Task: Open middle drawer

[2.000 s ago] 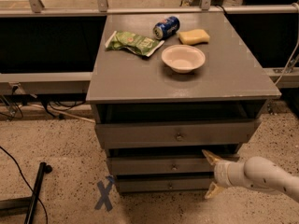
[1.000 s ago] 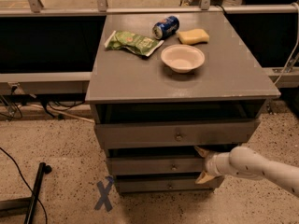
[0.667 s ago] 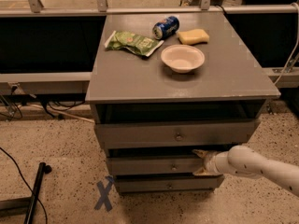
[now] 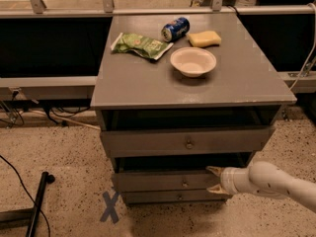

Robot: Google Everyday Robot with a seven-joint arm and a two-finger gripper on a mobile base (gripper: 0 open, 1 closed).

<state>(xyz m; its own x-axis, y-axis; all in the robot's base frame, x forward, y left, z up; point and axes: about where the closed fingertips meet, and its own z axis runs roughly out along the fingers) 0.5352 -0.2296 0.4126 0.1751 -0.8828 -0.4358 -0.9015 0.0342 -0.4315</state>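
Note:
The middle drawer (image 4: 158,180) is a grey front with a tiny round knob (image 4: 184,183), below the taller top drawer (image 4: 187,142) with its bigger knob. Its front stands out a little further than the slim bottom drawer (image 4: 168,197). My gripper (image 4: 211,180) comes in from the right on a white arm (image 4: 271,181). It is open, with one fingertip above the other. It hangs in front of the middle drawer's right part, a little to the right of the knob and not around it.
On the cabinet top (image 4: 148,83) lie a green chip bag (image 4: 140,45), a blue can (image 4: 175,28), a yellow sponge (image 4: 204,38) and a white bowl (image 4: 193,61). A blue X (image 4: 109,206) marks the speckled floor. A black stand (image 4: 37,201) and cables lie at the left.
My gripper has moved slightly down, at the right part of the middle drawer's front. The middle drawer has come out a little.

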